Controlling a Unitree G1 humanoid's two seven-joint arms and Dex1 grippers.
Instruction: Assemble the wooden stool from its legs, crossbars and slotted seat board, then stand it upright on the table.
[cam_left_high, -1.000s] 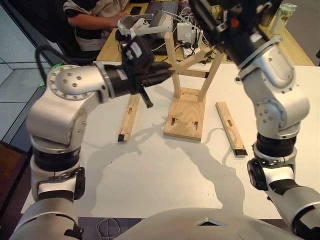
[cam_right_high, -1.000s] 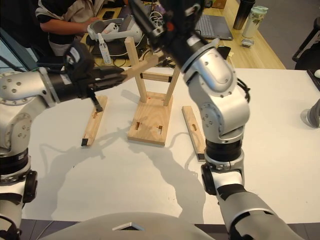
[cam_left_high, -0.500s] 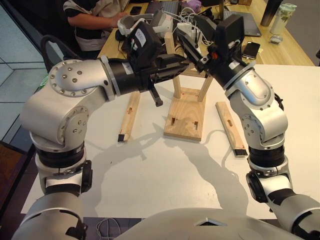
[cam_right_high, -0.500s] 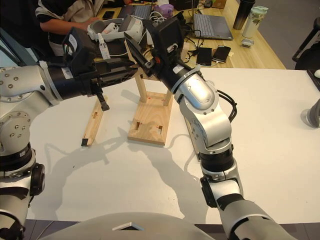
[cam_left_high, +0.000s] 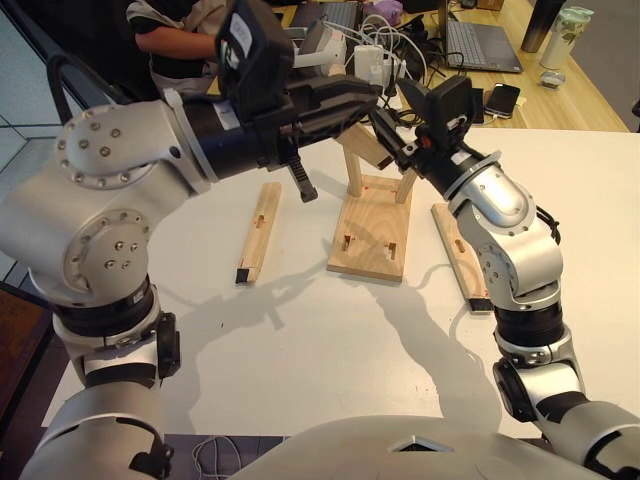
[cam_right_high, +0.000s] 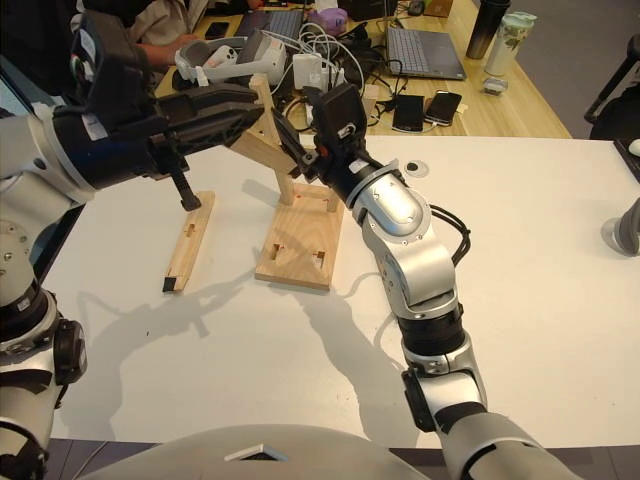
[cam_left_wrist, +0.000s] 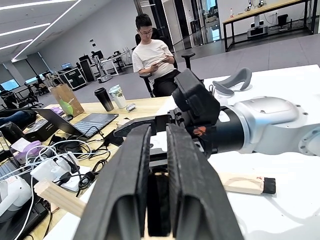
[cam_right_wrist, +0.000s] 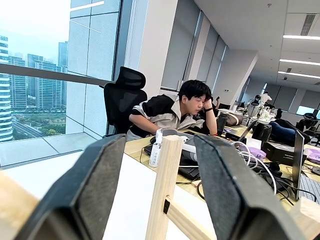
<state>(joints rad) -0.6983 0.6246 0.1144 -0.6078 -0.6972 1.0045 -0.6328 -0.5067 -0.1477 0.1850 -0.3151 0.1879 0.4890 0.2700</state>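
The slotted seat board (cam_left_high: 366, 246) lies flat on the worktop (cam_left_high: 300, 340) with two legs (cam_left_high: 353, 180) standing in it. Above it, the left gripper (cam_left_wrist: 158, 134) clamps a slanted wooden bar (cam_left_high: 365, 150). The right wrist view shows the right gripper (cam_right_wrist: 160, 150) spread wide.
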